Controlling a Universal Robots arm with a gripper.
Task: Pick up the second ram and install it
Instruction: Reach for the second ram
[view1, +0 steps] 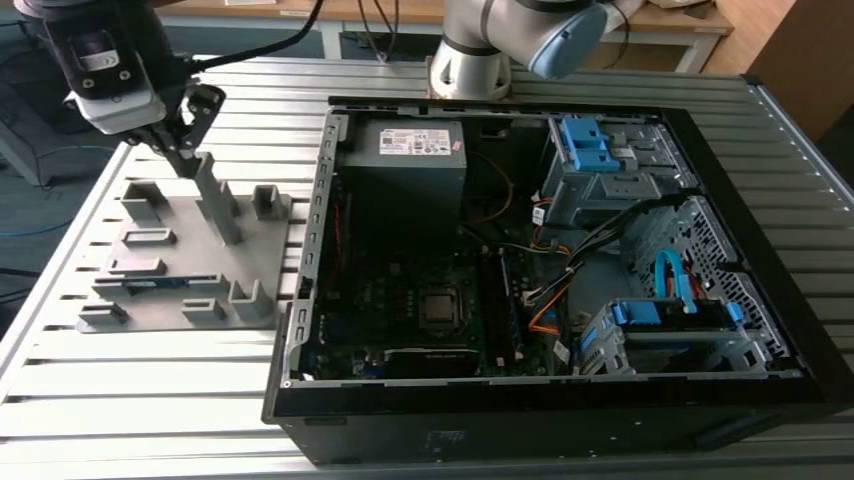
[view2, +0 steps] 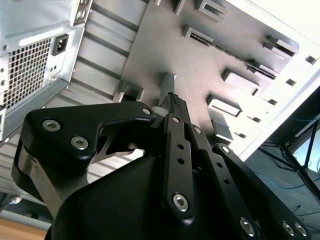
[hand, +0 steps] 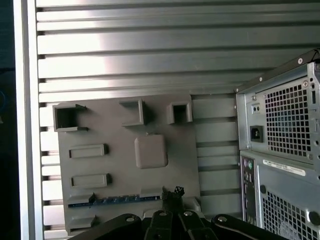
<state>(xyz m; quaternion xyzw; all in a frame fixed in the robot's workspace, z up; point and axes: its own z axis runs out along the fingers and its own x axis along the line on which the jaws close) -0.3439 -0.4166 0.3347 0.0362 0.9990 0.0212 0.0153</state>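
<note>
The second ram (hand: 107, 200) lies flat on its long edge in a slot of the grey fixture plate (hand: 125, 185), a thin blue-green stick running along one edge of the plate. In the exterior view only a short blue stretch of it (view1: 150, 284) shows between the plate's blocks, toward that view's left. Nothing grips it.

The gripper (view1: 184, 152) hangs over the fixture plate (view1: 174, 305), close beside the top of a tall grey post (view1: 218, 205) and apart from the stick. In both wrist views its pincer (view2: 173, 98) (hand: 173, 192) is drawn narrow, the ridged tips meeting. There seems to be nothing between them, though the angle is poor.

The plate rests on a table of aluminium slats (view1: 160, 400). Just beside it, to the exterior view's right, an open computer case (view1: 534, 425) lies on its side. Inside are the motherboard (view1: 394, 285) with its processor socket (view1: 441, 308), a power supply (view1: 407, 160) and blue drive brackets (view1: 587, 145). The first wrist view catches the case's perforated back panel (hand: 287, 120).
</note>
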